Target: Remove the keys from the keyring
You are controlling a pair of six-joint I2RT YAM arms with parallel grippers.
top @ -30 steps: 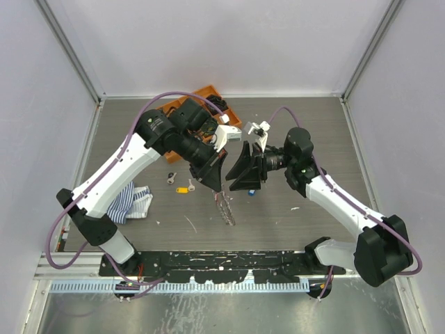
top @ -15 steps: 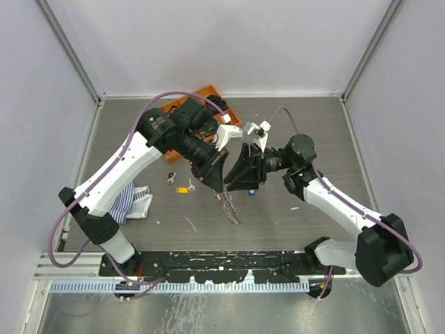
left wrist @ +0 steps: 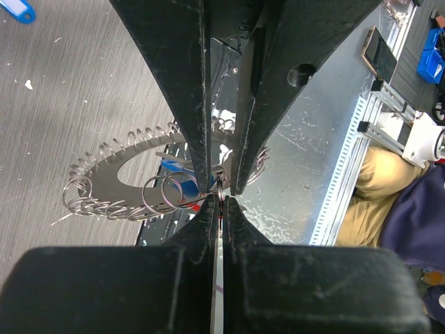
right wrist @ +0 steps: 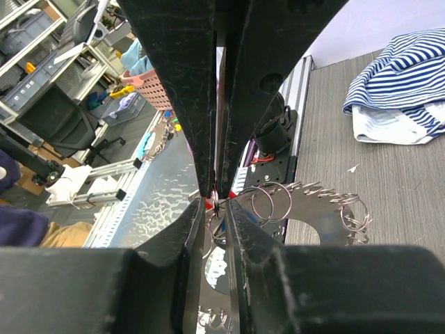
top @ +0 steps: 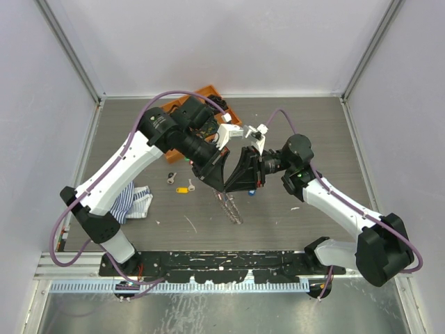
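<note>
The keyring (top: pixel 233 209) hangs above the table under both grippers, a flat ring fringed with small silver split rings (left wrist: pixel 104 188) (right wrist: pixel 327 209). My left gripper (top: pixel 221 182) (left wrist: pixel 220 198) is shut on one small split ring at its edge, with a bit of red beside it. My right gripper (top: pixel 240 182) (right wrist: pixel 216 205) meets it tip to tip, its jaws a narrow gap apart on either side of the same small ring. A blue tag (left wrist: pixel 174 167) shows behind the keyring. A yellow-tagged key (top: pixel 184 188) and a silver key (top: pixel 171 177) lie on the table to the left.
A striped cloth (top: pixel 135 202) (right wrist: pixel 396 76) lies at the left of the table. An orange tray (top: pixel 208 94) sits at the back behind the left arm. A blue-tagged key (left wrist: pixel 17 10) lies on the table. A small blue item (top: pixel 251 193) lies under the right gripper.
My right gripper has nearly closed its jaws beside the left gripper. Their tips now meet. The hanging keyring has swung slightly to the right.
</note>
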